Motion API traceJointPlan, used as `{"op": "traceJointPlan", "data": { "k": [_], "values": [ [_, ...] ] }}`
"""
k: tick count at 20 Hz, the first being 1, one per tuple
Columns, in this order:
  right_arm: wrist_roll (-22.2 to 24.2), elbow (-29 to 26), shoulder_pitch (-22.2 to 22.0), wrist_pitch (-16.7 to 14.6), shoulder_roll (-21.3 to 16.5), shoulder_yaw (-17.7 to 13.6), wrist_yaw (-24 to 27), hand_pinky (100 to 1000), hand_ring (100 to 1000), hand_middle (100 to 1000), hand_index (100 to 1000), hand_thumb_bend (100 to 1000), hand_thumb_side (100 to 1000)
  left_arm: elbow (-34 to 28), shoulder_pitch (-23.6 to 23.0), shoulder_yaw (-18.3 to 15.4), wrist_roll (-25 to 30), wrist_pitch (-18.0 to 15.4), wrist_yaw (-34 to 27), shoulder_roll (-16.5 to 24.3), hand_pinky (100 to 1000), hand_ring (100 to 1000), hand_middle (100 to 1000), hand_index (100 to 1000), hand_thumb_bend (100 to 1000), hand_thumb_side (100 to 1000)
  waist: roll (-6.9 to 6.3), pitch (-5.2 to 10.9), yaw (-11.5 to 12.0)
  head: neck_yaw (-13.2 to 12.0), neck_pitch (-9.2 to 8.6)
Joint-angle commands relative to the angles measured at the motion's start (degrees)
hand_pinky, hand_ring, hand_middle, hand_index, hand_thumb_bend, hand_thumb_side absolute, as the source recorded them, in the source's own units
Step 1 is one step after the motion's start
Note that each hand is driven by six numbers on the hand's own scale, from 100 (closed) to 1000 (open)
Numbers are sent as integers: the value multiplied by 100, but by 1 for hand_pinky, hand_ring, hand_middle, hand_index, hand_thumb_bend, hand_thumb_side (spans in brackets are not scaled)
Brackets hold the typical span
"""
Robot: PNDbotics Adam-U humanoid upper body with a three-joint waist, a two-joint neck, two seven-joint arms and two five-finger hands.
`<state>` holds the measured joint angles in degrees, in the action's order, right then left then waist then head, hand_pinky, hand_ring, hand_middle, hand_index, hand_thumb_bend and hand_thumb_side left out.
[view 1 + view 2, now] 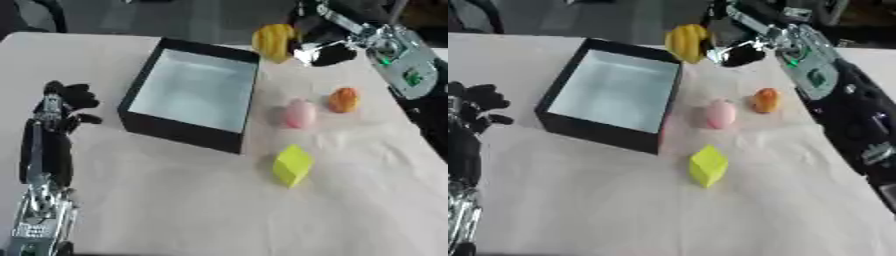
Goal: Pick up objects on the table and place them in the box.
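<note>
My right forearm shows fuller in the right eye view. My right hand (319, 50) grips one yellow fruit (273, 42) at 12 o'clock; my left hand (68, 102) rests open at 9. One box (188, 131), three loose objects.

The right arm reached in from the upper right, its silver forearm slanting toward the far middle of the view. The right hand (325, 50) was curled round something yellow, held up off the surface. The left arm came up from the lower left corner, forearm nearly straight along the left edge. The left hand (66, 102) rested idle there, black fingers loosely spread and holding nothing.
</note>
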<state>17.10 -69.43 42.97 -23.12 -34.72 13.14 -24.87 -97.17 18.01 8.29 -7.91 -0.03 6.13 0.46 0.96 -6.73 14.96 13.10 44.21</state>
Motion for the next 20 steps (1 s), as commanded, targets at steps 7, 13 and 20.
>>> {"op": "traceJointPlan", "data": {
  "k": [7,13,20],
  "values": [
    [1040,49,196,-1098,111,150,95,827,890,717,744,100,200,-128,108,-91,-110,17,102,-63,409,448,394,664,100,949,-63,-53,79,173,-9],
    [1401,-103,228,-1196,93,-3,564,817,873,699,879,100,413,-124,111,-119,-175,16,91,-77,373,421,367,652,100,948,-53,-53,102,178,-9],
    [-172,-237,232,-798,58,-38,483,778,831,661,884,100,690,-125,114,-123,-194,-3,63,-82,376,419,362,648,100,946,-44,-55,121,193,-9]
  ]
}}
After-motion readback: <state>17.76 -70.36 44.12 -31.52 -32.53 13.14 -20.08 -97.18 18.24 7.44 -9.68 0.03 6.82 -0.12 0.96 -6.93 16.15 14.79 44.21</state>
